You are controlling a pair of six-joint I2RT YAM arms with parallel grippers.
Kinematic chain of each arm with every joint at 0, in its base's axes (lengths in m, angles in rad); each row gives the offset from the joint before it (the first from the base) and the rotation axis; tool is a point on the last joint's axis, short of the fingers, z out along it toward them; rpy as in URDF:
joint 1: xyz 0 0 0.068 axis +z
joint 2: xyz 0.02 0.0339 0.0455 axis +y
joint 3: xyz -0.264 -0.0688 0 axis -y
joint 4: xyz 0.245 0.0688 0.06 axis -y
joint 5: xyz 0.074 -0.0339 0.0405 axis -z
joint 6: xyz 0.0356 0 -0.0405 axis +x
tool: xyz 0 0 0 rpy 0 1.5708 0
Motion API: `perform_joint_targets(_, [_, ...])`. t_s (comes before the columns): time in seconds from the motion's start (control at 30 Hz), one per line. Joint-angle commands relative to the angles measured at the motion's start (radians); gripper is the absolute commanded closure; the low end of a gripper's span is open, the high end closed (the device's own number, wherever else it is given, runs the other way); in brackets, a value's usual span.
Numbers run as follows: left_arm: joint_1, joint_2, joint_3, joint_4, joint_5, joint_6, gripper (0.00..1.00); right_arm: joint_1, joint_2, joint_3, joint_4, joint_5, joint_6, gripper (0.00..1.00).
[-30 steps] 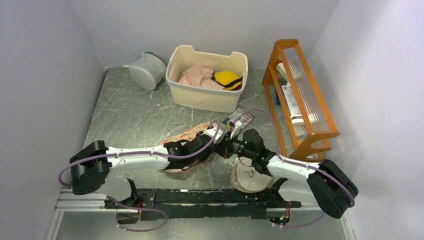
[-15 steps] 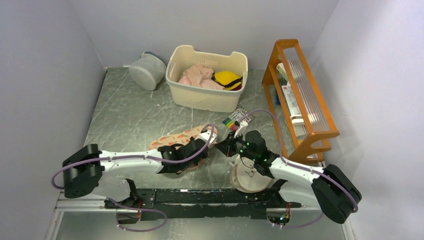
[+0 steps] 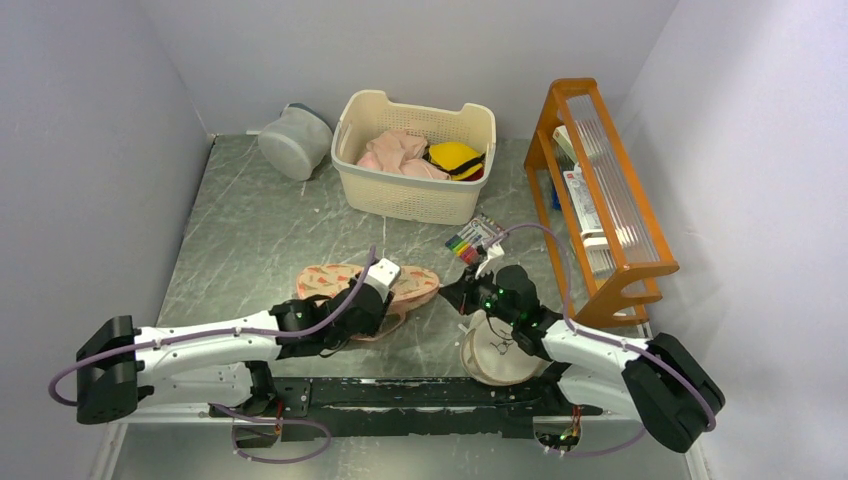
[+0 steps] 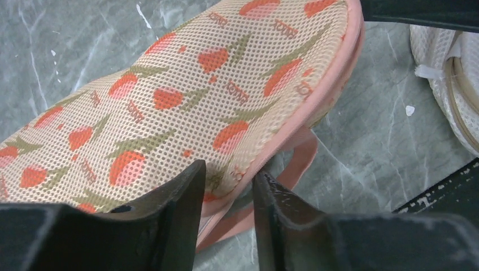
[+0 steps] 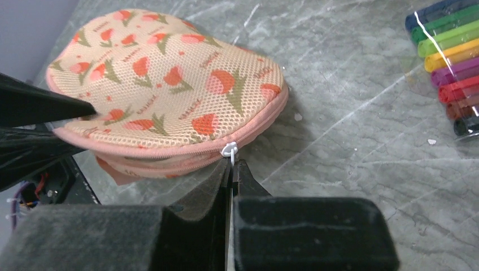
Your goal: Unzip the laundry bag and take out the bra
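Observation:
The laundry bag lies on the table with its right end held up, cream-peach mesh with orange flowers and a pink zip edge. In the left wrist view it fills the frame. My left gripper is at its near edge, jaws partly open with the pink rim between them. My right gripper is at the bag's right end, shut on the small white zip pull. The zip looks closed along the edge that shows. The bra is hidden.
A cream basket with pink clothes and a yellow item stands at the back. A grey round container lies back left, an orange rack at the right. A marker pack and a round cream pouch lie near my right arm.
My left arm has drawn back to the left and toward the near edge, uncovering most of the bag. My right gripper has shifted slightly right, staying at the bag's right end.

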Motion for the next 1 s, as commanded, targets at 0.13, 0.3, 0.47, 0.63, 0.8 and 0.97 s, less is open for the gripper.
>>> perform_joint_targets(0.13, [0.004, -0.141, 0.08, 0.0, 0.242, 0.027, 0.3, -0.007, 0.054, 0.017, 0.075, -0.141, -0.051, 1.0])
perform_joint_targets(0.3, [0.004, -0.094, 0.134, 0.054, 0.225, 0.007, 0.24, 0.001, 0.024, 0.006, 0.098, -0.171, -0.049, 1.0])
perform_joint_targets(0.47, [0.004, 0.116, 0.254, 0.04, 0.186, 0.038, 0.24, 0.001, -0.023, 0.008, 0.071, -0.167, -0.05, 1.0])
perform_joint_targets(0.63, [0.0, 0.275, 0.32, 0.051, 0.166, 0.087, 0.2, 0.005, -0.053, 0.007, 0.058, -0.178, -0.039, 1.0])
perform_joint_targets(0.8, [-0.007, 0.329, 0.304, 0.045, 0.11, 0.079, 0.3, 0.007, -0.065, -0.005, 0.067, -0.182, -0.03, 1.0])
perform_joint_targets(0.97, [-0.007, 0.317, 0.288, -0.007, 0.034, 0.064, 0.54, 0.008, -0.034, -0.01, 0.134, -0.22, -0.002, 1.0])
